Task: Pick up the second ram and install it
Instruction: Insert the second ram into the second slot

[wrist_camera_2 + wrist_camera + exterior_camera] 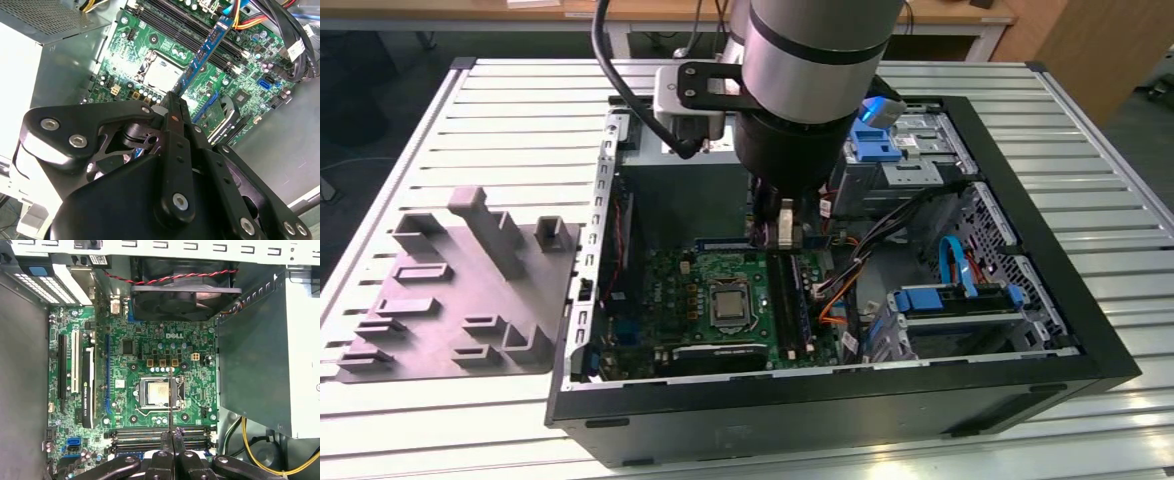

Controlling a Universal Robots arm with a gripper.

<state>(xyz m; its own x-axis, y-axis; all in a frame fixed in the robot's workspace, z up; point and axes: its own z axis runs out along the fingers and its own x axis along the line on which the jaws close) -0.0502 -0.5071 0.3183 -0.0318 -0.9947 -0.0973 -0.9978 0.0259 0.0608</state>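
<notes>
We see the hand (175, 102) pinching the middle of the second ram (202, 52), whose long axis runs crosswise to the fingers, poised over the green board (150, 347) near its black slots (145, 432).

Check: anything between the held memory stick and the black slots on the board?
Nothing visible. The tool is shut on the memory stick above the green board. The black slots have no cable across them; the cables lie beside the board.
</notes>
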